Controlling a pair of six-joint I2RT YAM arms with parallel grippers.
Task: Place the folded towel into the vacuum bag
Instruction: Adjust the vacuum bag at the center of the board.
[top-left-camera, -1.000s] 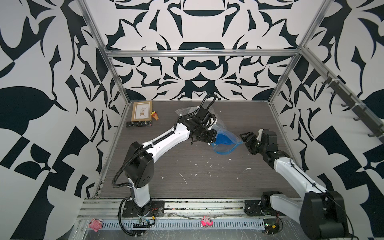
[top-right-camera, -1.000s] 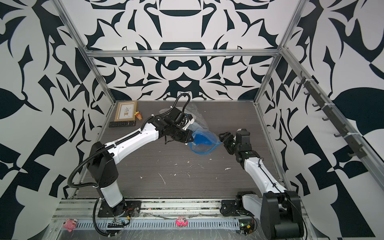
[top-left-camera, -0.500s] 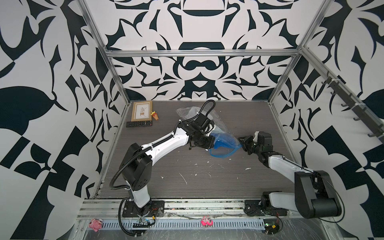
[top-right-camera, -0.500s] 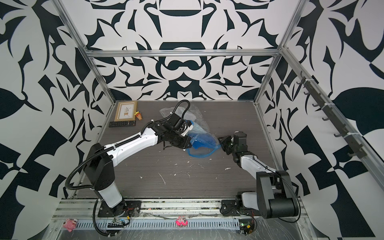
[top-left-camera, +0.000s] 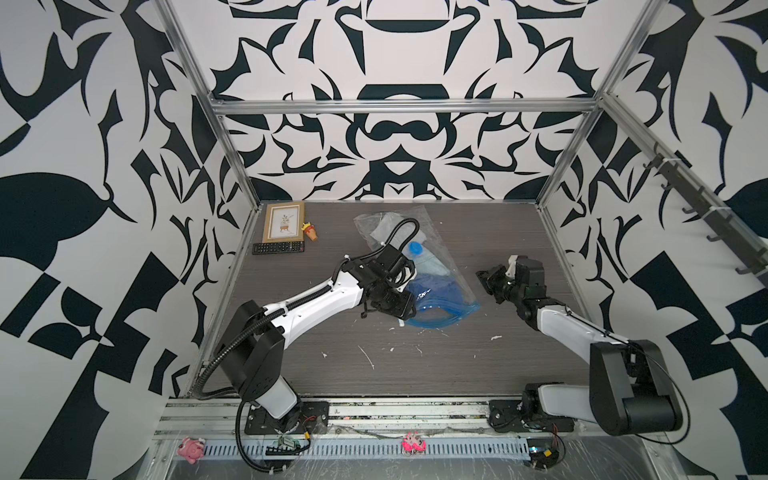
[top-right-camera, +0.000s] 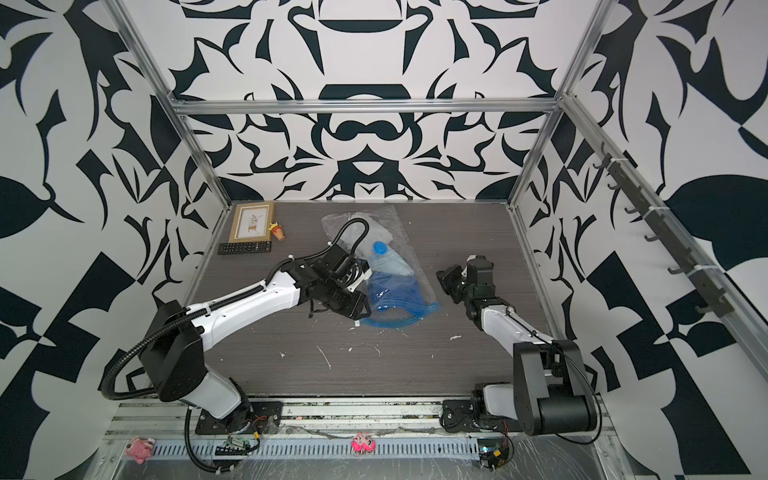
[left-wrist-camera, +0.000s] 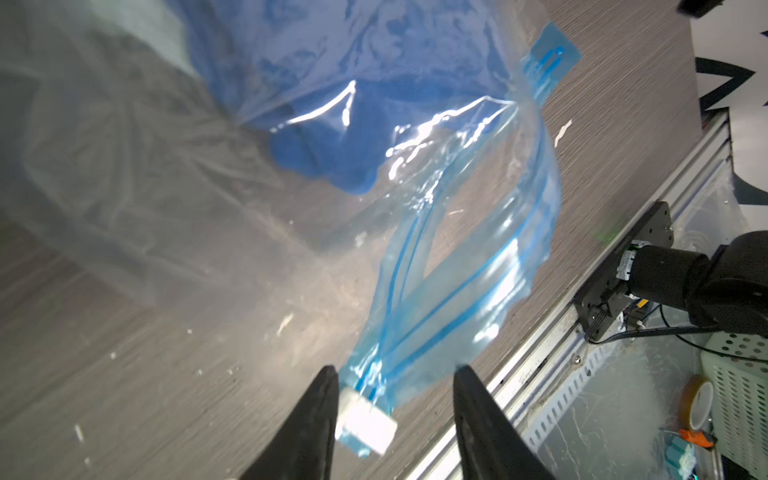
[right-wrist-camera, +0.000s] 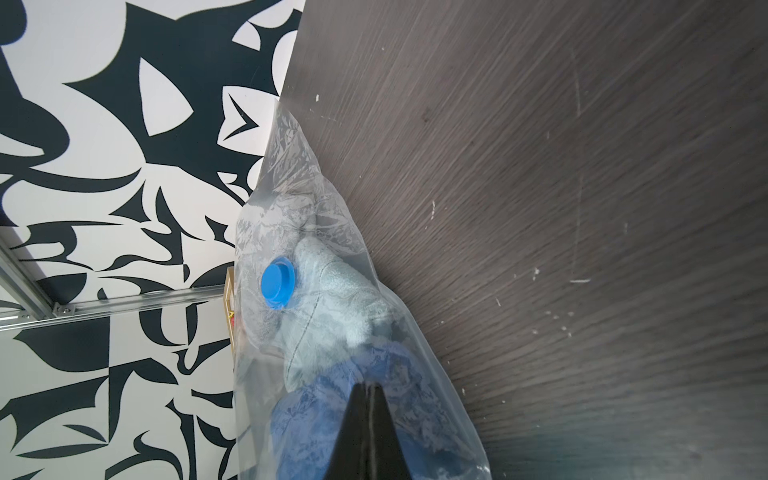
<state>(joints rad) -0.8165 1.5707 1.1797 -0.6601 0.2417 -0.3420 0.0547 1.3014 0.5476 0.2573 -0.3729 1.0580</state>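
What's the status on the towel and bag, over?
Left gripper open at bag zip end; right gripper shut, clear of it. Blue towel inside bag, zip unsealed. Nothing blocking.

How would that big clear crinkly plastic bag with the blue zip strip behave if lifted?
Probably floppy: the clear plastic bag lies wrinkled and its blue zip strip curves in loose waves. It would likely sag toward the dark blue towel bunched inside. Its glossy film looks slippery.
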